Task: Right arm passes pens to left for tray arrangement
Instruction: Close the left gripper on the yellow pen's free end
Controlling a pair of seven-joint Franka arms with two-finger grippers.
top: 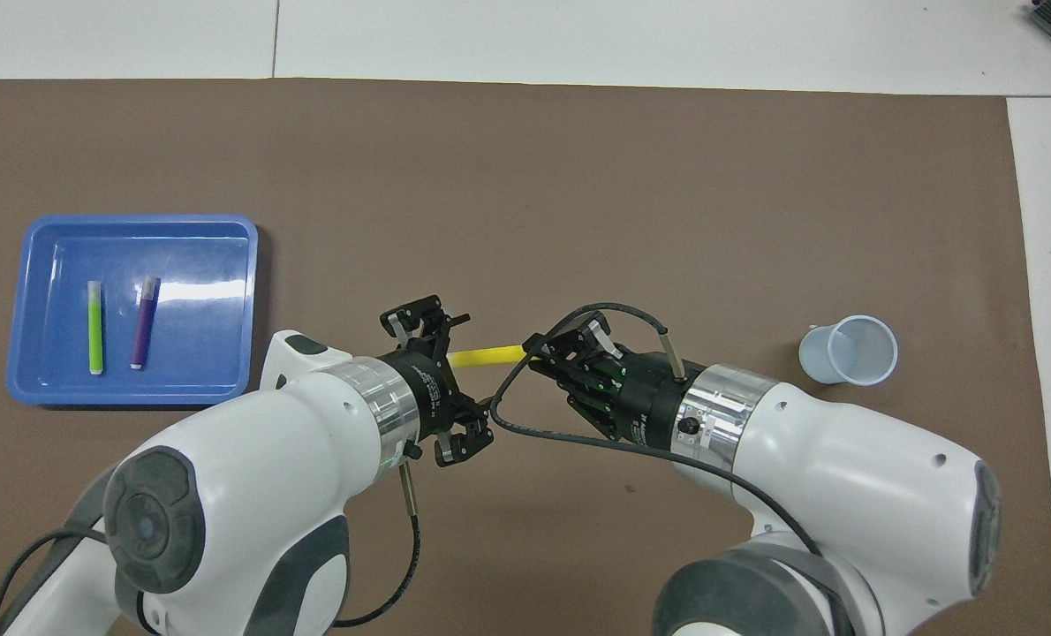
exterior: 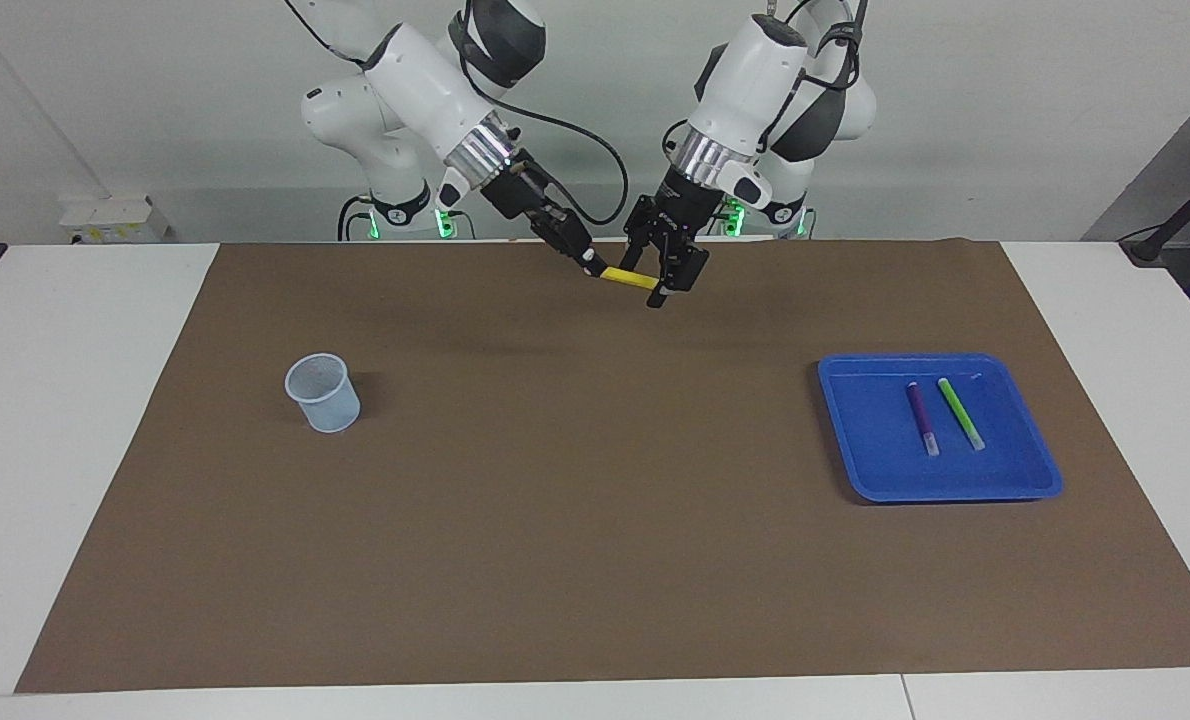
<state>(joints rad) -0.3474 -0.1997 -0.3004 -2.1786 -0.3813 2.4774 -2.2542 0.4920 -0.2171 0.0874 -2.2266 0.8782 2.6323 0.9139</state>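
Handover, final pen. My right gripper (exterior: 592, 267) clamps one end of the yellow pen (exterior: 627, 277) in mid-air; my left gripper (exterior: 663, 283) straddles the other end, jaws not closed. Purple pen (exterior: 921, 418) and green pen (exterior: 959, 412) already lie in the tray (exterior: 855, 470); yellow remains.

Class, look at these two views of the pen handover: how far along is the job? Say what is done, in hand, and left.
Done: the purple pen and the green pen lie side by side in the blue tray.
In hand: the right tool is shut on one end of the yellow pen, held in the air; the left tool straddles its other end.
Left: the left tool's grip, the right tool's release, then placing the pen in the tray.
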